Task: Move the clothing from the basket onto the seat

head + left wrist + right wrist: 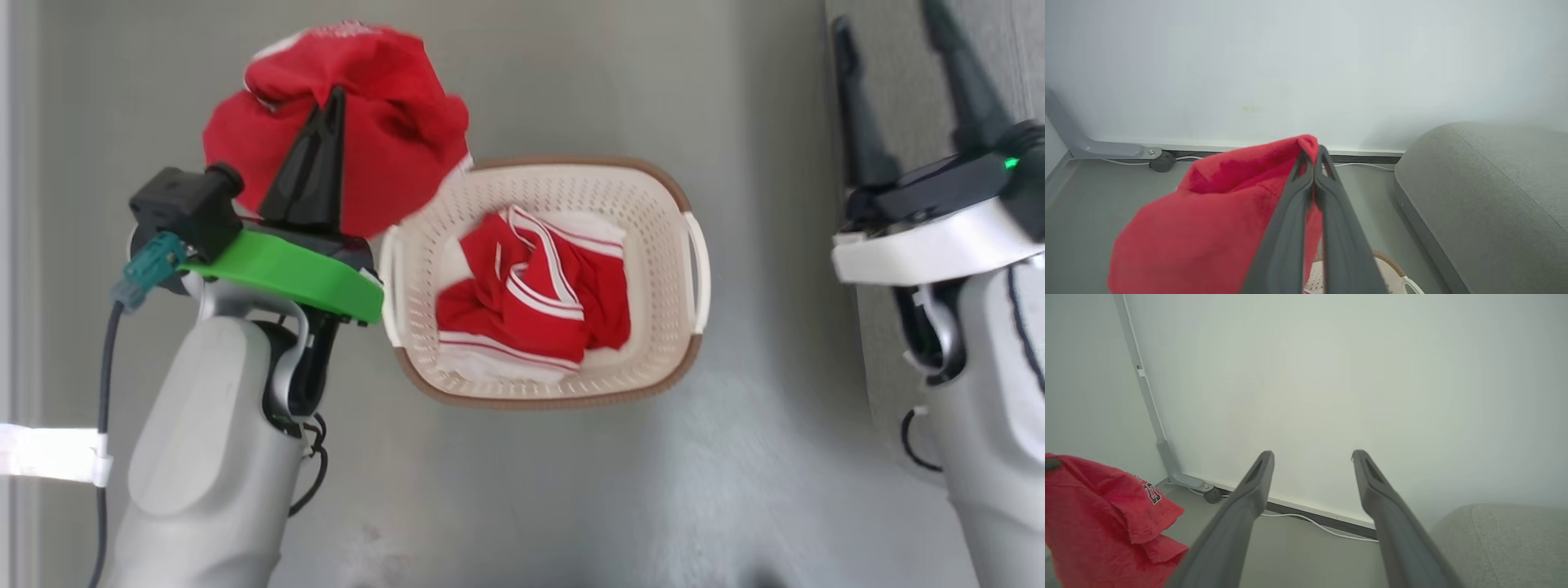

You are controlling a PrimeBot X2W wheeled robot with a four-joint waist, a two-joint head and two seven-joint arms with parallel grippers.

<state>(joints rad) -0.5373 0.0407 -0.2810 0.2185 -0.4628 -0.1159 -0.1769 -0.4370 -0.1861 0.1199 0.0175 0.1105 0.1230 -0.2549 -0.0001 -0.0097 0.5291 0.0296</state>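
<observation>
left fingers (317, 167) pinching clothing (392, 143), right fingers (861, 131) spread (empty), basket (657, 245) in head view, seat (1486, 196) in wrist views

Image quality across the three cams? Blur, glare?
Head view: even light, basket sharp, faint sheen on the floor. Left wrist view: left gripper and the red garment it holds are soft, close to lens. Right wrist view: open right gripper soft, wall washed pale.

My left forearm rises from the lower left, and my left gripper (335, 102) has its fingers pressed together on the clothing (392, 139). My right gripper (890, 24) is held up at the right, empty, fingers spread wide
</observation>
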